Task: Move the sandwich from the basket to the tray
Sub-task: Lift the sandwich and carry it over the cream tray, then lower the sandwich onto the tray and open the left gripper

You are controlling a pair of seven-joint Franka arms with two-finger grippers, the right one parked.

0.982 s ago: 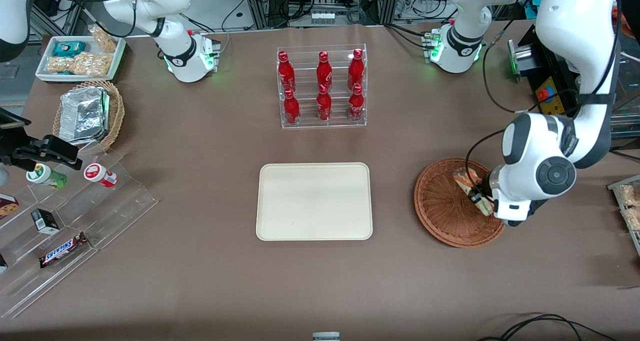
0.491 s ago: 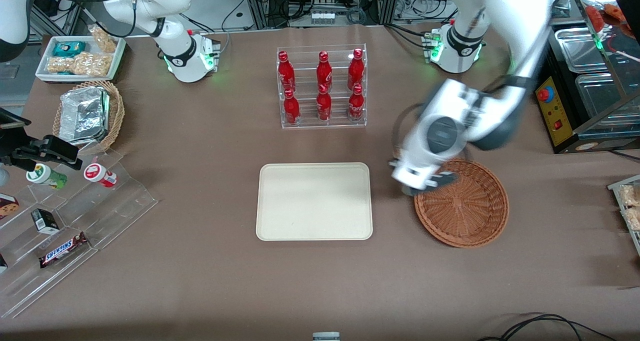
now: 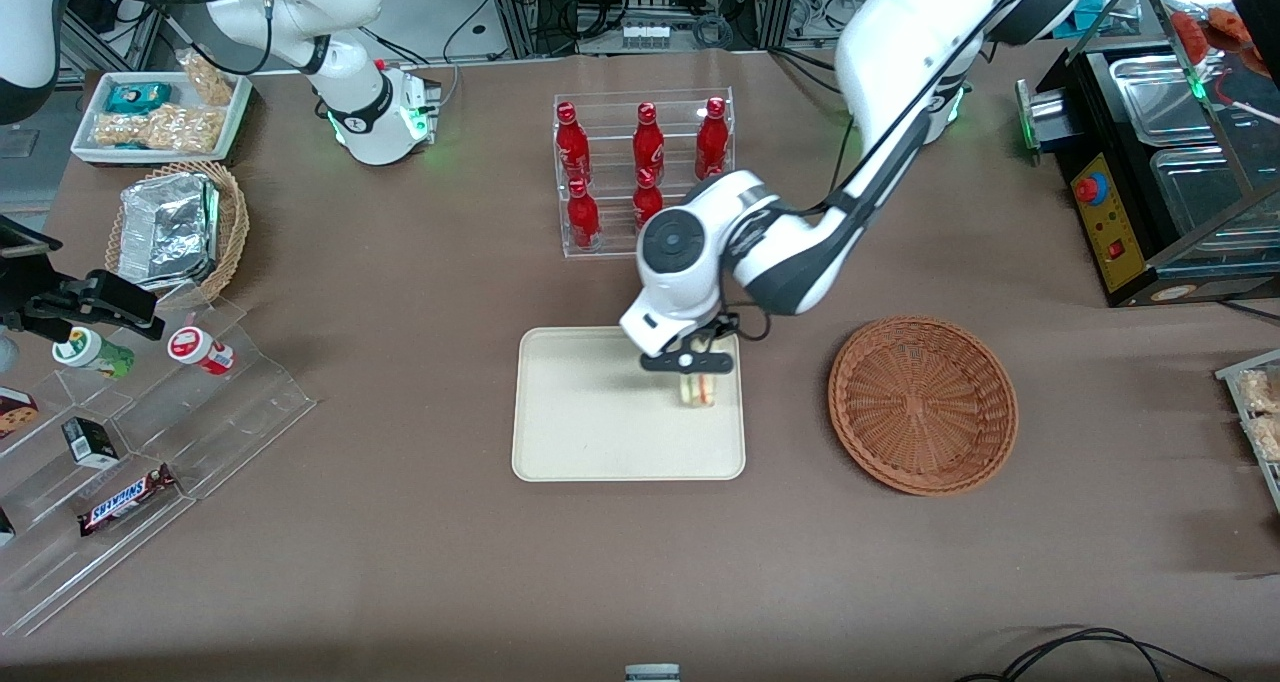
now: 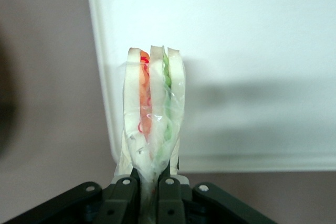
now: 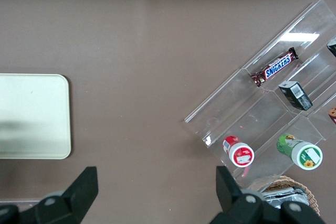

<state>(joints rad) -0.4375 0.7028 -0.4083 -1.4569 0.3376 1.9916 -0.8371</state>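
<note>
My left gripper (image 3: 690,365) is shut on the clear-wrapped sandwich (image 3: 700,389) and holds it just above the cream-white tray (image 3: 580,432), over the tray's end nearest the basket. In the left wrist view the sandwich (image 4: 153,108) hangs from the closed gripper (image 4: 153,187), its white bread and red-orange and green filling showing, with the tray (image 4: 252,35) under it. The reddish-brown wicker basket (image 3: 922,403) lies empty beside the tray, toward the working arm's end of the table.
A clear rack of red bottles (image 3: 645,172) stands farther from the camera than the tray. A tan basket with foil containers (image 3: 178,230), a snack tray (image 3: 160,114) and a clear stepped display with snacks (image 3: 130,442) lie toward the parked arm's end.
The gripper lifted the sandwich out of the basket and carried it sideways over the tray's near end. The basket now lies empty.
</note>
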